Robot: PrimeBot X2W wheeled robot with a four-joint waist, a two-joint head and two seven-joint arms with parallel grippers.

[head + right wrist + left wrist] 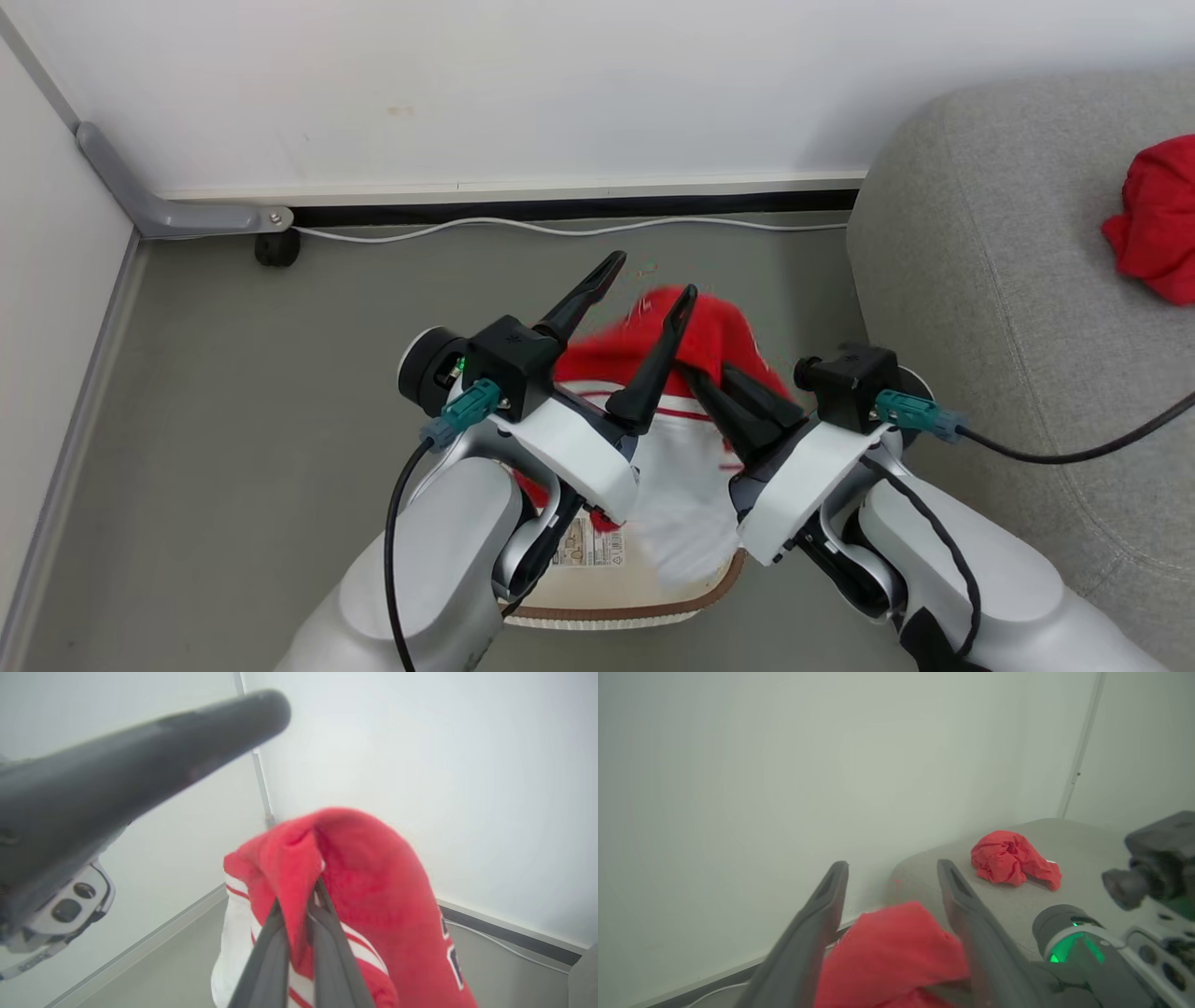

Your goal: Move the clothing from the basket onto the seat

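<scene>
Centrally, the striped garment (pixel 373 868), red with white bands and dark numerals, is shown raised over the basket (pixel 635 611), its white lower part draped across the basket's opening. It is pinched at a bunched fold by the right gripper (pixel 299 900), whose fingers are pressed together on the cloth. The left gripper (pixel 653 275) is held just beside it with fingers spread apart; red fabric is seen between them in the left wrist view, though contact cannot be judged. A printed label (pixel 583 543) is seen on the basket's wall. To the right, a crumpled red garment (pixel 1158 219) is laid on the grey sofa (pixel 980 233). A white cable (pixel 560 227) is run along the floor at the wall's foot.
</scene>
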